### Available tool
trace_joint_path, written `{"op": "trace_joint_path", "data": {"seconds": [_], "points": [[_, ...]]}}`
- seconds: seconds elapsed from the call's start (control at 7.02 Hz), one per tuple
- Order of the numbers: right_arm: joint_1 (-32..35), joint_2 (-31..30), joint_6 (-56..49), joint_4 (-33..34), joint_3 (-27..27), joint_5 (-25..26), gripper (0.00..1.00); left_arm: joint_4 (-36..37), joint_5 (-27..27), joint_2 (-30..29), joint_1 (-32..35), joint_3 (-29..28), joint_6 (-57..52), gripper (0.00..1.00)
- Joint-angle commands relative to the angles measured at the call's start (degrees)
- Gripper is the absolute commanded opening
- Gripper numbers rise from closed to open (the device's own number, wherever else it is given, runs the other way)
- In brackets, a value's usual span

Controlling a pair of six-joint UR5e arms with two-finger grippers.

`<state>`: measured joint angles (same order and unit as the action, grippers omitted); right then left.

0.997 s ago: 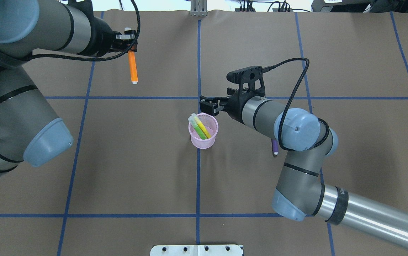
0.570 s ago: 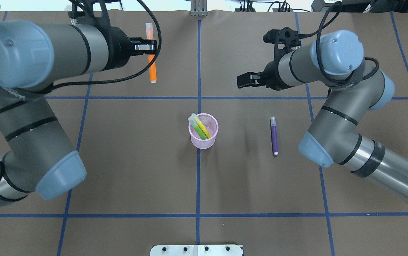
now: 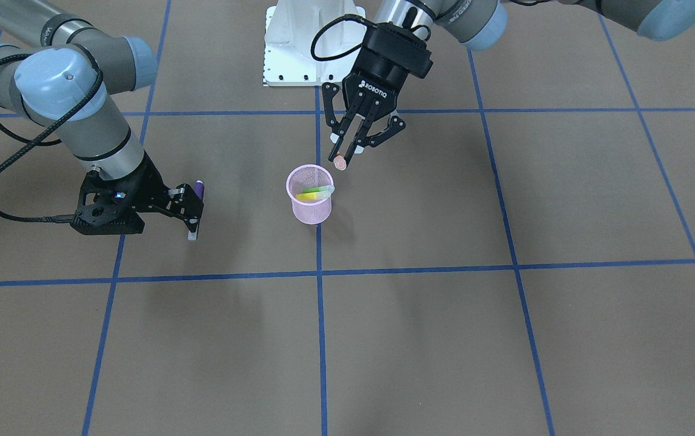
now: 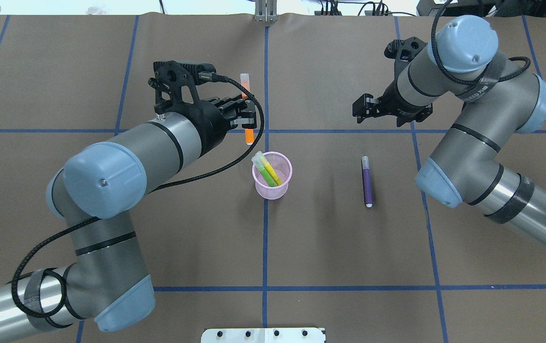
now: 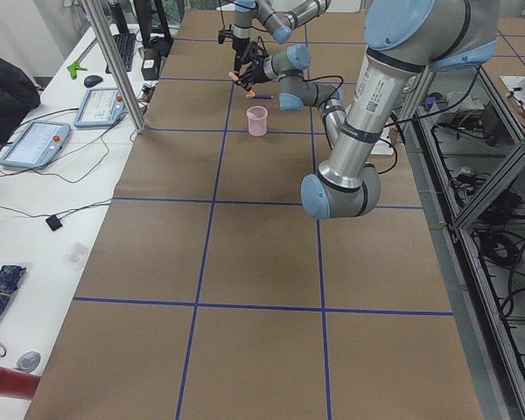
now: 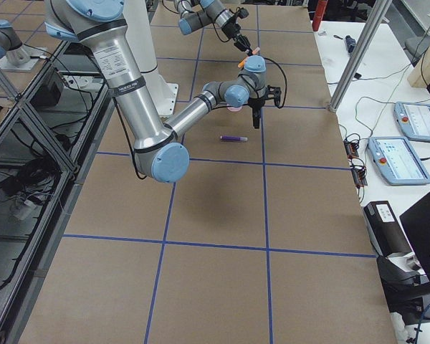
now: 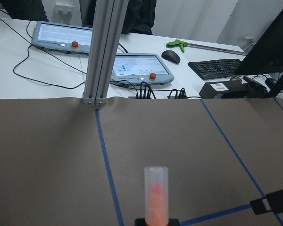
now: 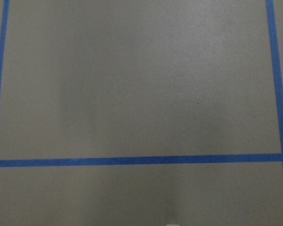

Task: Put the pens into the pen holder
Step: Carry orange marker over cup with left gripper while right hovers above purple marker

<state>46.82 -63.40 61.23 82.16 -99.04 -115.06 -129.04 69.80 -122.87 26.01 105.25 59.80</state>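
Clamping the orange pen (image 4: pixel 249 136) near its middle, the left gripper (image 4: pixel 249 125) hung raised off the bench, just beside the far-left rim of the pen holder (image 4: pixel 273 189). Pen tilted, clear cap toward the far edge. "ROBOTIQ" lettering (image 3: pixel 377 92) was legible on the gripper body. Holder stood mid-bench on a blue tape line (image 4: pixel 265 238), with a green pen (image 4: pixel 267 176) and a yellow pen (image 4: pixel 273 171) leaning inside. Right gripper (image 4: pixel 359 109) hovered over the far right part of the bench; its fingers were wide open. Purple pen (image 4: pixel 367 181) lay flat between holder and right edge, apart from both.
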Motion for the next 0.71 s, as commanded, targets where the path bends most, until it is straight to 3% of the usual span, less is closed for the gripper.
{"op": "trace_joint_path", "data": {"seconds": [0.0, 0.57], "points": [[-0.1, -0.1, 0.0, 0.1, -0.2, -0.2, 0.99, -14.8, -6.7, -0.4, -2.4, -11.7, 0.1, 0.0], [-1.0, -0.1, -0.5, 0.1, 0.4, -1.2, 1.0, -16.9, -7.0, -1.8, -5.4, -12.7, 0.0, 0.0]]}}
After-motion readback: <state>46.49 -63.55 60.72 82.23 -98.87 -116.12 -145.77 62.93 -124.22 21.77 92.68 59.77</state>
